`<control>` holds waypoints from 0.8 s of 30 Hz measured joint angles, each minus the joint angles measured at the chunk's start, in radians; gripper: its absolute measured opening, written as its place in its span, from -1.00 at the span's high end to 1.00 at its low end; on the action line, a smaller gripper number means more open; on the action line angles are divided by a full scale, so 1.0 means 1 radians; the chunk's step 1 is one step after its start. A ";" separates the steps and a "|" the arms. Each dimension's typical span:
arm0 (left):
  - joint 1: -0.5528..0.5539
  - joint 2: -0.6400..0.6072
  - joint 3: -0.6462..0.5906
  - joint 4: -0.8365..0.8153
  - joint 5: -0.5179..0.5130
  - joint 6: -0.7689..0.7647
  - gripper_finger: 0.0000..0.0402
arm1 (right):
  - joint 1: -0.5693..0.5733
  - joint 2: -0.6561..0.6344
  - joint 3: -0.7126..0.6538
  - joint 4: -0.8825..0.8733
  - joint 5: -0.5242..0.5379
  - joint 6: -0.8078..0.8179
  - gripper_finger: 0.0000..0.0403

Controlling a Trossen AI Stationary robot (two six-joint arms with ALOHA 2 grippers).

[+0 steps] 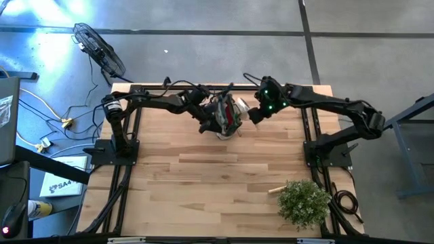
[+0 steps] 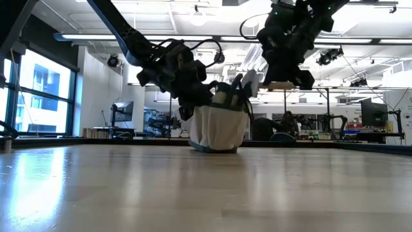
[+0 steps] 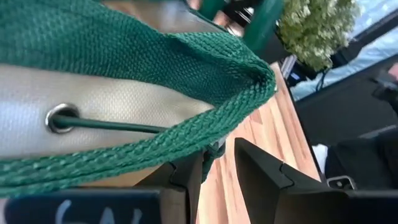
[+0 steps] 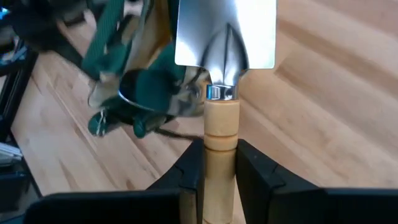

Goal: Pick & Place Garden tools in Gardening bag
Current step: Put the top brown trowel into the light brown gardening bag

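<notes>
The gardening bag (image 1: 228, 115), tan with green trim, stands on the table at the far middle; it also shows in the low view (image 2: 219, 129). Something red shows inside it. My left gripper (image 1: 207, 123) is open at the bag's left rim (image 3: 186, 134). My right gripper (image 1: 256, 114) is just right of the bag and above the table, shut on a trowel (image 4: 224, 43) with a metal blade and a pale wooden handle. The blade points toward the bag (image 4: 134, 81). My left gripper has one finger (image 3: 183, 177) against the bag's green webbing trim (image 3: 205, 140), which lies over that fingertip. The other finger stands free, and the table shows through the gap. I cannot tell whether the finger hooks under the rim. The bag rests on the table. My right gripper pinches the trowel's wooden handle (image 4: 221, 146) between its two fingers, a little behind the metal collar. The fingers lie along the handle, and the blade sticks out ahead of them. The trowel is lifted clear of the table, its handle about level in the low view (image 2: 278, 84).
A bushy green plant (image 1: 303, 201) stands at the near right corner, with a pale wooden piece (image 1: 274, 190) beside it. The arms' frames stand at the table's left and right edges. Bare wood lies in the near middle (image 1: 203, 183).
</notes>
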 joint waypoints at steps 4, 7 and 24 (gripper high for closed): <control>-0.014 0.000 0.000 -0.010 0.013 0.003 0.54 | -0.004 0.000 0.018 -0.009 0.003 -0.013 0.75; -0.007 0.000 0.000 -0.022 0.024 0.003 0.54 | -0.003 0.001 0.018 -0.028 0.008 -0.025 0.75; 0.075 -0.153 -0.002 -0.240 -0.132 0.095 0.54 | 0.001 0.001 0.018 -0.120 0.108 -0.091 0.75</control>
